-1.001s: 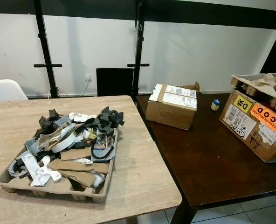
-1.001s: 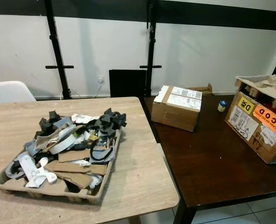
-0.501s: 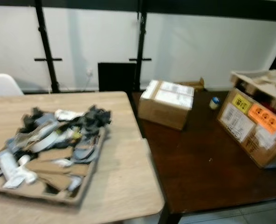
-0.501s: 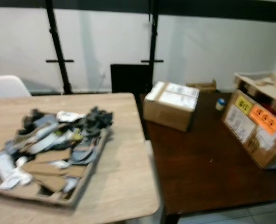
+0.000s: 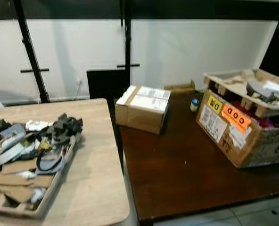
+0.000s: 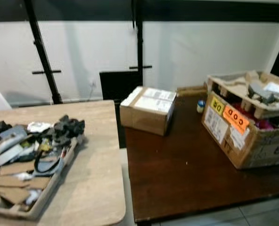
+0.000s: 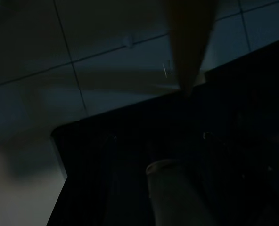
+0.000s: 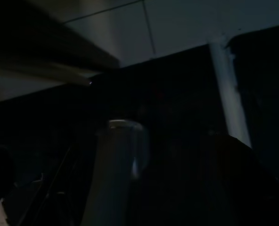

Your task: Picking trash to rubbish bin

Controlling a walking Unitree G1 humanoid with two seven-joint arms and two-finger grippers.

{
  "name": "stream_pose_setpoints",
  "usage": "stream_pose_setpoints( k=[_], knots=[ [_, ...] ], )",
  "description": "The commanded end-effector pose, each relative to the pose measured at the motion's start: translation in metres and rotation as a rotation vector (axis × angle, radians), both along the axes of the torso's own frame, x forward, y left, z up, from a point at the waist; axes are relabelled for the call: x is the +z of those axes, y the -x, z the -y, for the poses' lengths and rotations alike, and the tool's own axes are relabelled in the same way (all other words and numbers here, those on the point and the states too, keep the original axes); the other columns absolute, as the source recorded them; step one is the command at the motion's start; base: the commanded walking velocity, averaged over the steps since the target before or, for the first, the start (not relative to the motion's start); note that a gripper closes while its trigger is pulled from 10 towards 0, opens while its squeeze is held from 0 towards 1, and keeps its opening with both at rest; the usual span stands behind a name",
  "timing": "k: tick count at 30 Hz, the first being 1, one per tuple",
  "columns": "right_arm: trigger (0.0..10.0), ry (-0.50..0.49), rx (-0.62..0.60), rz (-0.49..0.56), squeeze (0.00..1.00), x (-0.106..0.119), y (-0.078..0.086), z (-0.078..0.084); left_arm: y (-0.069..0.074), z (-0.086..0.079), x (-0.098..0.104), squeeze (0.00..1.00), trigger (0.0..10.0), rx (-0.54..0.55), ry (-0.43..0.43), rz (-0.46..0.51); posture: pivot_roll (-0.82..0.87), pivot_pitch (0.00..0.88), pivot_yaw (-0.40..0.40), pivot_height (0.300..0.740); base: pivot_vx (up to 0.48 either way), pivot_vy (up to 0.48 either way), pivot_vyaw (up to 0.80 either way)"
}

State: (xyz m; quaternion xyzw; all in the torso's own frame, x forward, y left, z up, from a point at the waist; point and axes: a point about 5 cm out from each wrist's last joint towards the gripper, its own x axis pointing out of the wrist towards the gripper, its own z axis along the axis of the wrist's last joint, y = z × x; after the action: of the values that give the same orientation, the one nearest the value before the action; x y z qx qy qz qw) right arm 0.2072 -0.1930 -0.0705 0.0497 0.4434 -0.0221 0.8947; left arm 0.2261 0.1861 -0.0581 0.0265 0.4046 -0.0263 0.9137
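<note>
Both wrist views are very dark. In the left wrist view we make out tiled floor [image 7: 106,52] with grout lines and a dark mass below it; the left gripper's fingers cannot be resolved, so we cannot tell if they are apart or together. In the right wrist view we see pale floor, a light upright bar [image 8: 229,94] and dark shapes; the right gripper's state likewise cannot be told.

From the head views we record two tables side by side. On the light wooden table [image 5: 94,155], a moulded pulp tray [image 5: 50,195] sits toward the near left part, running off the view's left edge. It is heaped with trash [image 5: 36,146]: black foam pieces, grey and white strips, flat cardboard scraps.

The dark brown table [image 5: 186,174] stands just beside the wooden one on the right. Near its far left corner lies a closed cardboard box [image 5: 143,108] with white labels on top. Along its right edge sits a larger open carton [image 5: 233,132] with yellow and orange stickers on its side, and a pulp tray insert [image 5: 243,89] holding scraps rests across its top. Between the two boxes, by the far edge, stands a small blue-capped bottle [image 5: 194,104].

Behind, a white wall with black upright poles [image 5: 28,52] and a black panel [image 5: 104,82] against it.
</note>
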Motion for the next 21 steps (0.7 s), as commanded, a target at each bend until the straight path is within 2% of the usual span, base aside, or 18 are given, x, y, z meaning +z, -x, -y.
stream_pose_setpoints(
  k=[1,13,17,18,19,20,21],
  knots=[
    [10.0,-0.018,0.009,-0.024,0.0,-0.0047,0.0062,-0.0083,0.009,-0.0062,-0.0048,0.0,10.0,0.005,-0.021,-0.025,-0.06,0.127,-0.029,0.74,0.0,0.0,0.0],
    [10.0,-0.009,0.011,-0.031,0.0,-0.0059,0.0086,-0.007,0.0087,-0.0069,-0.0045,0.0,10.0,-0.034,-0.046,-0.03,-0.05,0.12,-0.023,0.74,0.0,0.0,0.0],
    [10.0,-0.008,0.018,-0.042,0.0,-0.0074,0.0115,-0.0064,0.0097,-0.0031,-0.0053,0.0,10.0,-0.119,-0.079,-0.036,-0.05,0.112,-0.024,0.74,0.0,0.0,0.0],
    [10.0,-0.004,0.027,-0.046,0.0,-0.0077,0.0123,-0.0061,0.0102,-0.0016,-0.0058,0.0,10.0,-0.169,-0.102,-0.042,-0.05,0.108,-0.023,0.74,0.0,0.0,0.0],
    [10.0,-0.004,0.027,-0.046,0.0,-0.0077,0.0123,-0.0061,0.0102,-0.0016,-0.0058,0.0,10.0,-0.169,-0.102,-0.042,-0.05,0.108,-0.023,0.74,0.0,0.0,0.0],
    [10.0,-0.001,0.051,-0.056,0.0,-0.0084,0.0137,-0.0055,0.0111,0.0009,-0.006,0.0,10.0,-0.292,-0.146,-0.055,-0.05,0.104,-0.022,0.74,0.0,0.0,0.0],
    [10.0,0.0,0.062,-0.061,0.0,-0.0086,0.0143,-0.0053,0.0116,0.002,-0.006,0.0,10.0,-0.354,-0.165,-0.062,-0.05,0.104,-0.022,0.74,0.0,0.0,0.0]
  ],
)
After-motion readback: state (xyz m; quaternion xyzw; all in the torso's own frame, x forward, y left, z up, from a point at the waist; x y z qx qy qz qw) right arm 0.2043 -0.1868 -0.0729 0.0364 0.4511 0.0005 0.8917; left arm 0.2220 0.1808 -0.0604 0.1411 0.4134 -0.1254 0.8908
